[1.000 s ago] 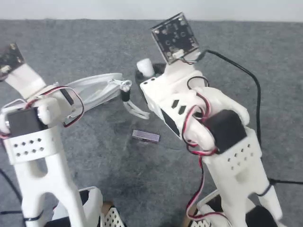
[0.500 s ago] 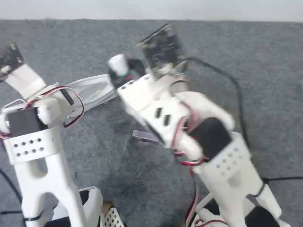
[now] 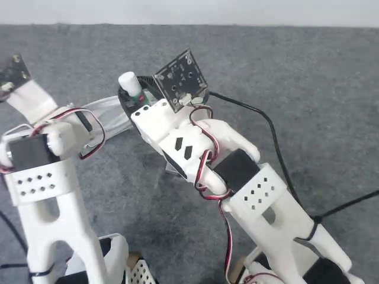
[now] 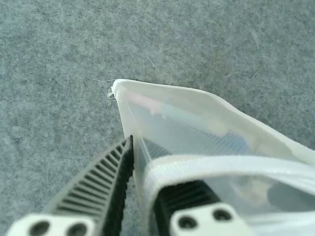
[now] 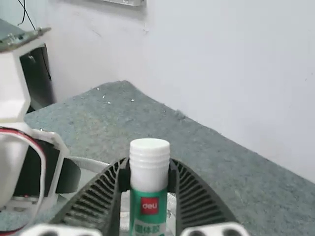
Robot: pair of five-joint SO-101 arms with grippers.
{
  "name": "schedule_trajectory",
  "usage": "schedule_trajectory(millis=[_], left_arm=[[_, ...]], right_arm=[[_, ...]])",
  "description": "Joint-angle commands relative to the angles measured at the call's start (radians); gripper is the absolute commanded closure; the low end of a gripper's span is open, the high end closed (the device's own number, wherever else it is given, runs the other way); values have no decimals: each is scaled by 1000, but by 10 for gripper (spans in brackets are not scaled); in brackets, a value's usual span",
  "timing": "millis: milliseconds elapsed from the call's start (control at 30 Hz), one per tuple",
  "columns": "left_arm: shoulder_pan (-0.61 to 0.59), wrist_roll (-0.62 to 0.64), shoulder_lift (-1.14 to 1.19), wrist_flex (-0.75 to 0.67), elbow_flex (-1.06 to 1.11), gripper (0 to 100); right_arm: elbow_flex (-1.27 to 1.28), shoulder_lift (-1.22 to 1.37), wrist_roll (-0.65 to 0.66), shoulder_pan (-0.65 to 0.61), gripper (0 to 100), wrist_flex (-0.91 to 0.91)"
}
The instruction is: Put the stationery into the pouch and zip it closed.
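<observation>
My left gripper (image 4: 140, 147) is shut on the rim of the translucent white pouch (image 4: 206, 132), which has several pieces of stationery inside. In the high view the pouch (image 3: 106, 112) hangs from the left arm just above the grey mat. My right gripper (image 5: 147, 169) is shut on a glue stick (image 5: 149, 162) with a white cap and green label, held upright. From above, the glue stick's cap (image 3: 129, 82) sits right at the pouch's free end, with the right gripper (image 3: 135, 100) beneath it.
Grey carpet (image 3: 308, 77) covers the whole table. A small grey flat item (image 3: 169, 171) lies under the right arm, almost hidden. A black cable (image 3: 266, 127) trails right of the right arm. A white wall (image 5: 221, 59) stands beyond the mat.
The right arm has swung left with the glue stick, from the middle of the mat to the pouch's end. It now covers the small grey item. The left arm has kept still.
</observation>
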Motion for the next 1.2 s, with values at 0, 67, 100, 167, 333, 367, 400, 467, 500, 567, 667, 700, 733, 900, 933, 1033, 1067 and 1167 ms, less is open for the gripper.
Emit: schedule_trajectory(millis=[0, 67, 100, 167, 333, 367, 400, 467, 500, 567, 667, 700, 733, 900, 933, 1033, 1067, 1167], left_arm=[[8, 11, -2, -25, -4, 989], [8, 11, -2, -25, -4, 989], [8, 11, -2, -25, -4, 989], [8, 11, -2, -25, -2, 989], [8, 11, 0, -25, -2, 989], [8, 11, 0, -25, -2, 989], [8, 11, 0, -25, -2, 989], [8, 11, 0, -25, -2, 989], [8, 11, 2, -25, -2, 989], [8, 11, 2, -25, -2, 989], [8, 11, 3, -25, -2, 989], [8, 11, 3, -25, -2, 989], [8, 11, 3, -25, -2, 989], [8, 9, 3, -25, -2, 989], [8, 9, 3, -25, -2, 989], [8, 9, 3, -26, -2, 989], [8, 9, 3, -26, -2, 989], [8, 9, 3, -26, -2, 989]], right_arm=[[15, -94, -8, -10, 993, -65], [55, -122, -8, -7, 993, -122], [83, -136, -5, -7, 993, -154], [143, -163, -5, -5, 993, -219], [279, -209, -6, -5, 993, -412], [299, -213, -6, -5, 993, -452], [316, -213, -6, -5, 993, -489], [341, -206, -6, -8, 993, -555], [356, -206, -6, -8, 993, -584], [384, -206, -8, -8, 993, -636], [414, -205, -8, -8, 993, -708], [425, -205, -9, -10, 993, -734], [437, -202, -9, -10, 993, -766], [450, -93, -6, -21, 993, -931], [450, -58, -6, -21, 993, -967], [450, 45, -6, -19, 993, -1116], [450, 76, -6, -19, 993, -1168], [450, 163, -6, -21, 993, -1287]])
